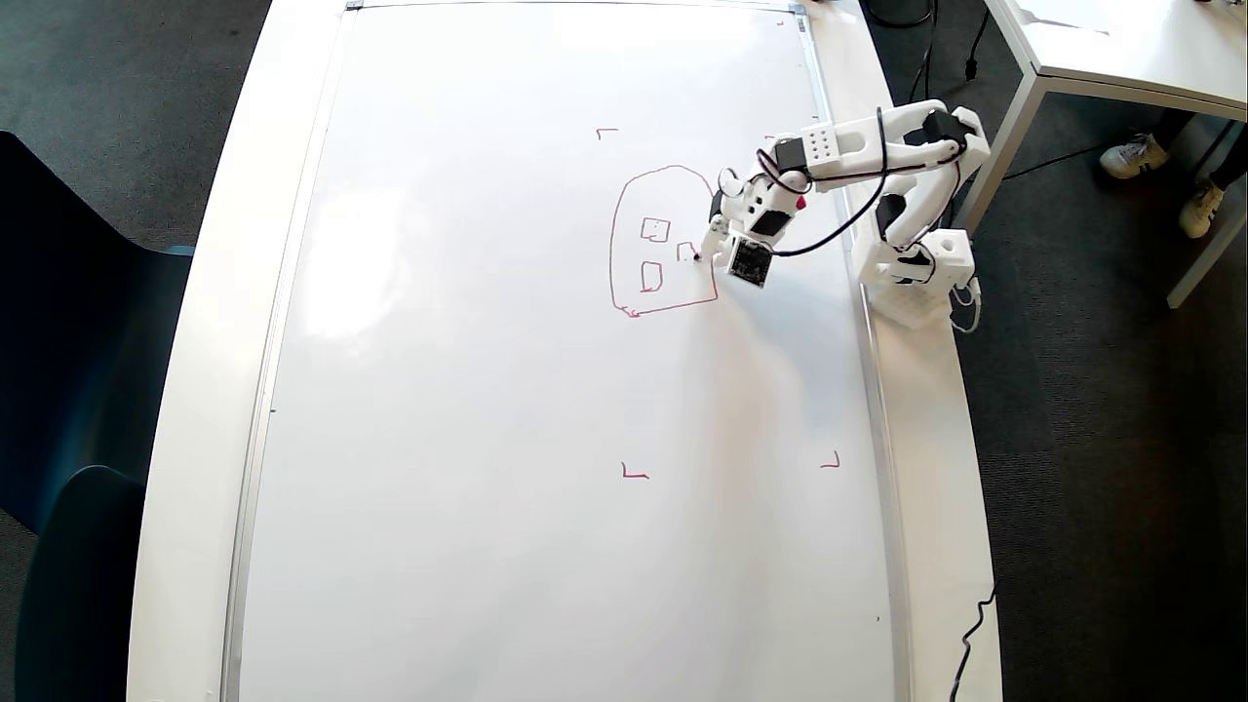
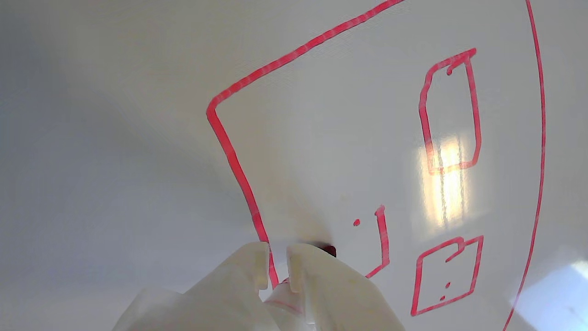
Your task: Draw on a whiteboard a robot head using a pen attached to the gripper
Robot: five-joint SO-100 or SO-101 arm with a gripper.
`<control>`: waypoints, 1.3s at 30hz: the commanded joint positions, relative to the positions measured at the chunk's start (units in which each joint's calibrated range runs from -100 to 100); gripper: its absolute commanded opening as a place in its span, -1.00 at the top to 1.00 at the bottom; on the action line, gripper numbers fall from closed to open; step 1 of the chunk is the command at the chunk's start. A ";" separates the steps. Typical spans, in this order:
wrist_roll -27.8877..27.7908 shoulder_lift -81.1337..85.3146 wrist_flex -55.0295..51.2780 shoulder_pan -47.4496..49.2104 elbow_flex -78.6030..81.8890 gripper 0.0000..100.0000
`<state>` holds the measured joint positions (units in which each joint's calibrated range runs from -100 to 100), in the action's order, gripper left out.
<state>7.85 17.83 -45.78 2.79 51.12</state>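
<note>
Robot head [image 1: 663,244]: red outline on the whiteboard [image 1: 487,390], at 9 o'clock from the gripper [image 1: 704,255], touching its tip.
Pen [image 2: 327,250]: dark tip on the board, inside the outline.
Gripper state: fingers [image 2: 303,264] narrowly apart; grip hidden, cannot tell.
Count: two closed squares, one unfinished; three corner marks [image 1: 634,473] clearly seen.
Writing: none readable.

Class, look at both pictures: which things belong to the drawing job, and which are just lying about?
Part of the job:
whiteboard
robot head drawing
pen
tool

Just lying about:
smaller white table
dark chair
someone's white shoes
black cable on the floor
</note>
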 commanded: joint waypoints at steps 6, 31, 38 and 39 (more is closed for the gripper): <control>1.00 0.99 0.16 1.81 -0.87 0.99; 0.63 -7.22 0.60 -0.91 -9.49 0.99; 0.52 -10.41 0.51 -2.09 -12.40 0.99; 0.52 -10.41 0.51 -2.09 -12.31 0.99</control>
<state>8.53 7.67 -44.85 1.36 39.88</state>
